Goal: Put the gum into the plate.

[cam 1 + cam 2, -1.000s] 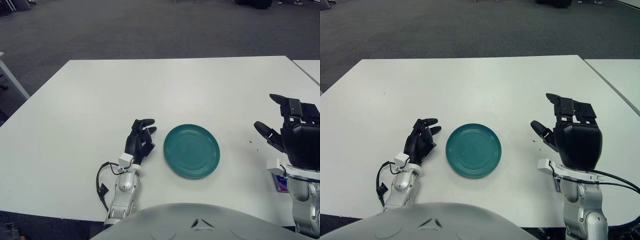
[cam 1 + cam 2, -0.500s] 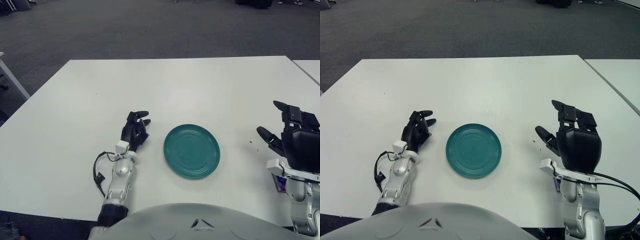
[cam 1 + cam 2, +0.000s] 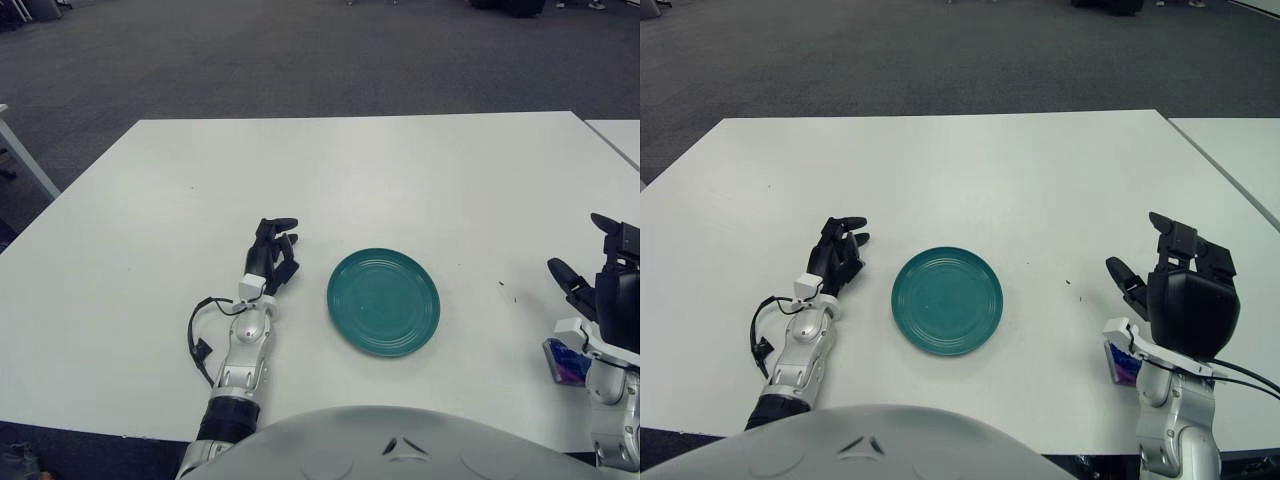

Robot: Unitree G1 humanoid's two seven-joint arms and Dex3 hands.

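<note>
The small purple-and-blue gum packet (image 3: 1121, 363) lay on the white table (image 3: 970, 170), near its front edge and far to the right, and you had your right hand (image 3: 1175, 290) raised directly above and just behind it, palm forward, with the wrist covering part of the packet. The black fingers (image 3: 1173, 236) were spread and held nothing. So the gum sat below and slightly to the left of that hand's heel; I judge a downward reach would have been needed more than a sideways one. Its long axis was too hidden to tell. The round teal ridged plate (image 3: 946, 300) stood well apart to the left of the gum, mid-table. Your left hand (image 3: 835, 262) showed just left of the plate, fingers loosely curled and holding nothing, much farther from the gum, so the right hand was the one to use.
</note>
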